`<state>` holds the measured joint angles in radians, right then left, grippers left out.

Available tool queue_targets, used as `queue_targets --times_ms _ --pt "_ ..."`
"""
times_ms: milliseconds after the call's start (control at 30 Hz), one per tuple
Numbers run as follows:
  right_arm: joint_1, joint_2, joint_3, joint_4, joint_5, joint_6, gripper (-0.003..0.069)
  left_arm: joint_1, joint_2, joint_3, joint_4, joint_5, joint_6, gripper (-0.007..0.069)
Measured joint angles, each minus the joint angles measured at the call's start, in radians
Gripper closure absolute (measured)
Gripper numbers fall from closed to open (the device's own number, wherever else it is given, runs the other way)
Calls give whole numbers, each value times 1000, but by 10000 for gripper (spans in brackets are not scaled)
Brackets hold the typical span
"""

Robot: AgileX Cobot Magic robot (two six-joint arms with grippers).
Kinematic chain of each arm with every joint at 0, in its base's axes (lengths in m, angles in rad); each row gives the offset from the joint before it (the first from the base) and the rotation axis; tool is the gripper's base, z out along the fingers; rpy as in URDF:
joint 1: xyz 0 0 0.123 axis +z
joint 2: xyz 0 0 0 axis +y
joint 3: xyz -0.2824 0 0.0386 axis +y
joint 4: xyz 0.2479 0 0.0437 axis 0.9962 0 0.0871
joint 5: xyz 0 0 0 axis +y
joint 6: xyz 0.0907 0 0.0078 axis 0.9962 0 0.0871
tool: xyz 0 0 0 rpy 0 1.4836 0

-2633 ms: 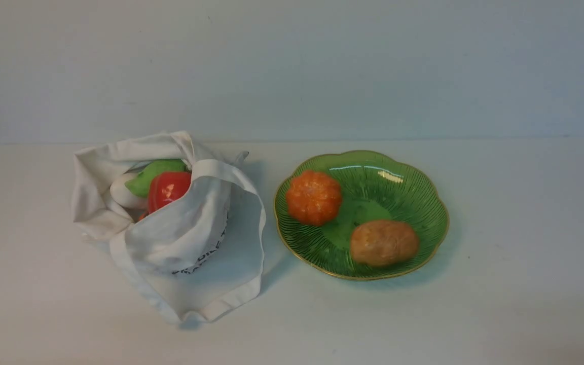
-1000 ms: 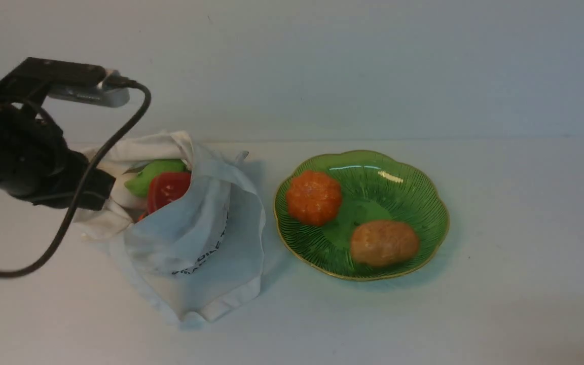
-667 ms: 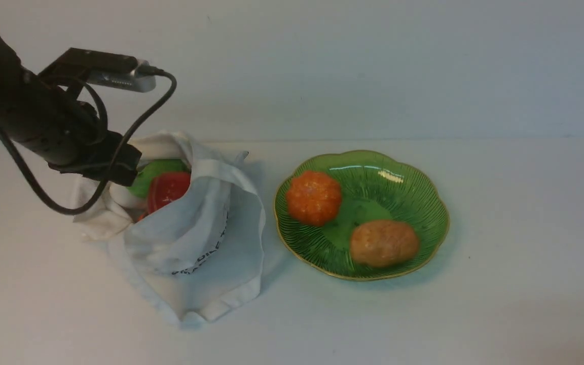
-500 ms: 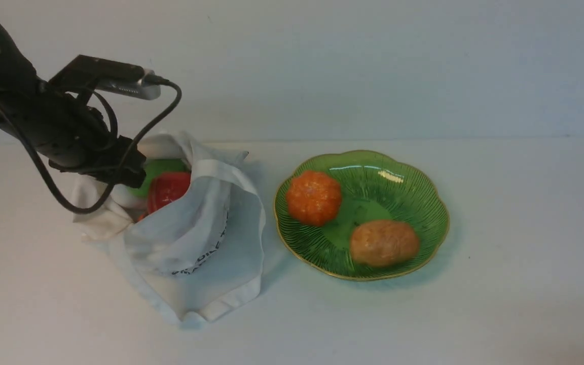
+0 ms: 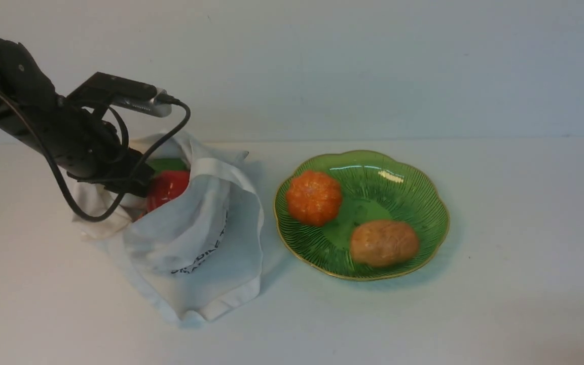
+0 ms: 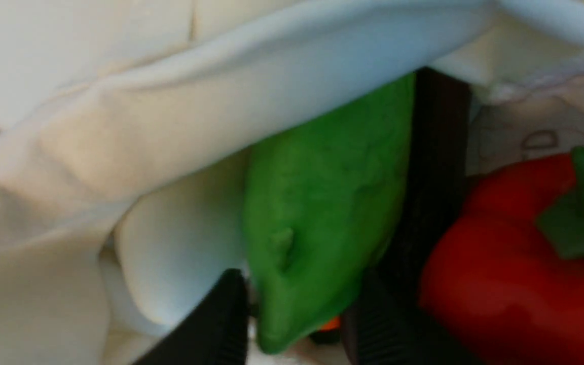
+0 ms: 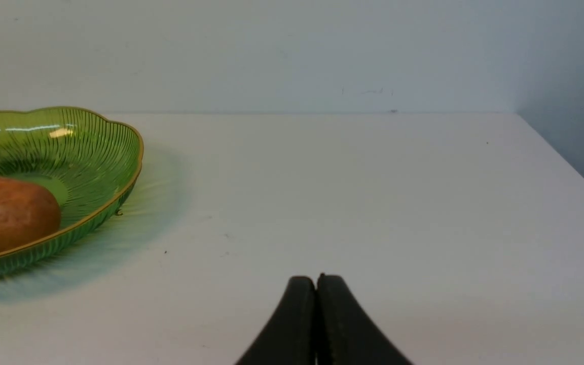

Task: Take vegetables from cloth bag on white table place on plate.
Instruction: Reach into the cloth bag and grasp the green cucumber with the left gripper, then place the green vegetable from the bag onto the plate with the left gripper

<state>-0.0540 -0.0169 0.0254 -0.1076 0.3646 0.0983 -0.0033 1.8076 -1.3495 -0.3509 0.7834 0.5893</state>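
The cloth bag [image 5: 190, 238] lies on the white table [image 5: 500, 304], its mouth facing the back left. My left gripper [image 5: 139, 183] reaches into that mouth. In the left wrist view my left gripper [image 6: 297, 304] is open, with one black finger on each side of the narrow end of the light green pod [image 6: 322, 203]. The white oval [image 6: 180, 253] lies beside the pod and the red bell pepper [image 6: 500, 284] on its other side. The pepper [image 5: 168, 187] and a bit of the pod [image 5: 169, 164] show in the front view. The orange pumpkin [image 5: 314, 196] and brown potato [image 5: 383, 242] sit on the green plate [image 5: 413, 192]. My right gripper [image 7: 316, 278] is shut and empty above the table.
Bag fabric [image 6: 221, 101] folds over the pod and the oval close above my left fingers. The plate [image 7: 94, 152] stands to the right of the bag. A pale wall rises behind the table's back edge. The table's right edge [image 7: 566, 157] shows in the right wrist view.
My left arm came in from the left and moved right and down into the bag's mouth. It now covers the white oval and most of the pod in the front view.
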Motion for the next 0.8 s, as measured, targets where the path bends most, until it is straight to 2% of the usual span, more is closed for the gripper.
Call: queue_targets --times_ms 67,300,667,800 --pt "0 0 0 0 0 0 669 0 0 0 -18 1 4 458" --pt "0 0 0 0 0 0 669 0 -3 -8 -53 65 -6 463" --pt "0 0 0 0 0 0 669 0 -123 -133 -19 405 -273 471" --pt "0 0 0 0 0 0 669 0 -157 -152 11 444 -311 471"
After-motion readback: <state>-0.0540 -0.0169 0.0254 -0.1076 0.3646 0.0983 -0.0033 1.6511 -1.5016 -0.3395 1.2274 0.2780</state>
